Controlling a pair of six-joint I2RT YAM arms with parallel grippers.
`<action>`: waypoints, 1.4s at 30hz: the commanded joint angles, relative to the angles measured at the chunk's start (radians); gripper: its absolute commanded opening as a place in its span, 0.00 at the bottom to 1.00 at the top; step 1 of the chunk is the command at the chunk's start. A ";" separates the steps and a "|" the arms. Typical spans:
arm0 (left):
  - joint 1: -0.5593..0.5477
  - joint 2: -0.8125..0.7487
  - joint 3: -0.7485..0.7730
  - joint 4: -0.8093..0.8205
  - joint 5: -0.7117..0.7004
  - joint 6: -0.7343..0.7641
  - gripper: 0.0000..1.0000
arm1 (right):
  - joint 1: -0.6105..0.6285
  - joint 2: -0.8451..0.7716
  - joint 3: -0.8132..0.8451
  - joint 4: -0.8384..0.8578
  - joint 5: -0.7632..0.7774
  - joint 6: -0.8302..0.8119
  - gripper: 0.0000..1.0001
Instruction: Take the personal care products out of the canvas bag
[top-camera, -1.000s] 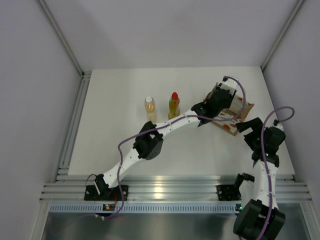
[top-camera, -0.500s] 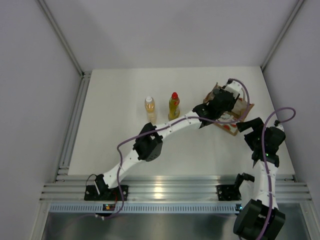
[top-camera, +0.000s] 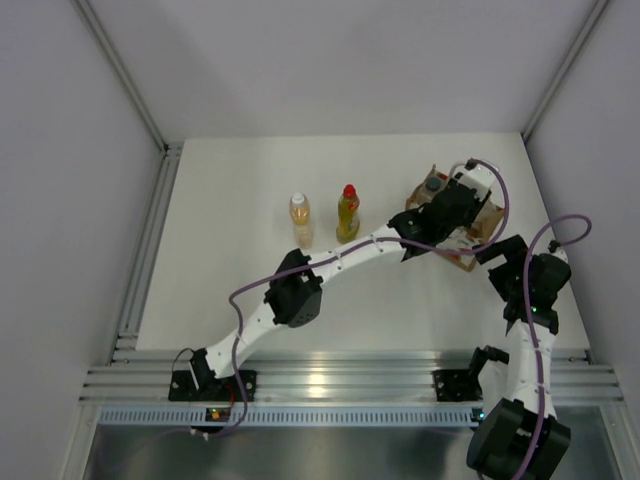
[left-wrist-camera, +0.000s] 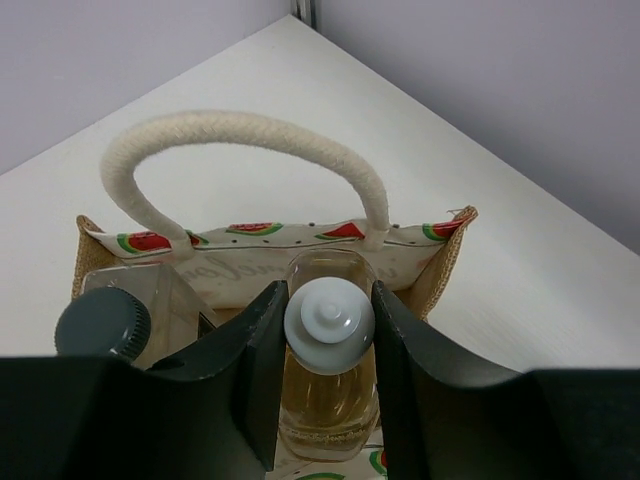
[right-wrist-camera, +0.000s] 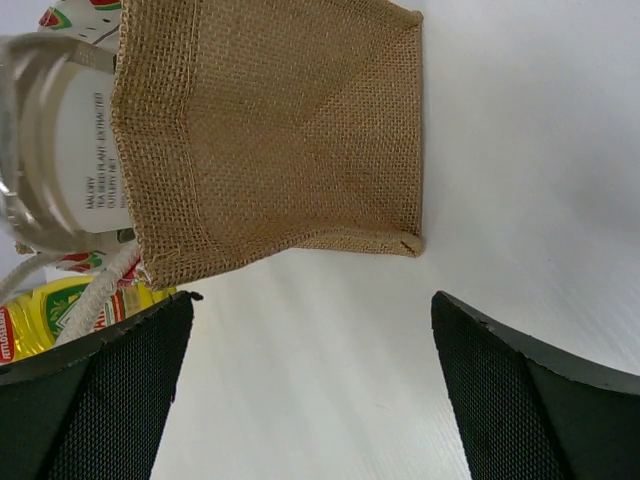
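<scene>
The canvas bag stands at the far right of the table. My left gripper reaches over it. In the left wrist view the gripper is shut on the white cap of an amber bottle standing inside the bag. A clear bottle with a dark grey cap stands beside it in the bag and also shows in the top view. A second amber bottle and the yellow bottle with a red cap stand on the table. My right gripper is open and empty near the bag's side.
The cream handle arches over the bag's far side. The right wall's rail starts at the table's far right corner. In the right wrist view the clear bottle and the yellow bottle show at the left edge.
My left gripper has moved right and farther over the bag, uncovering the grey-capped bottle. The right arm and the two bottles on the table have not moved.
</scene>
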 joint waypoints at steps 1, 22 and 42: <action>-0.004 -0.210 0.071 0.173 -0.009 0.020 0.00 | -0.021 -0.004 0.013 0.014 0.010 0.001 1.00; 0.031 -0.519 -0.026 0.111 -0.077 0.164 0.00 | -0.021 0.011 0.016 0.010 0.019 -0.027 0.99; 0.586 -0.960 -0.572 0.045 0.002 -0.012 0.00 | -0.021 0.007 0.024 0.012 0.013 -0.031 0.99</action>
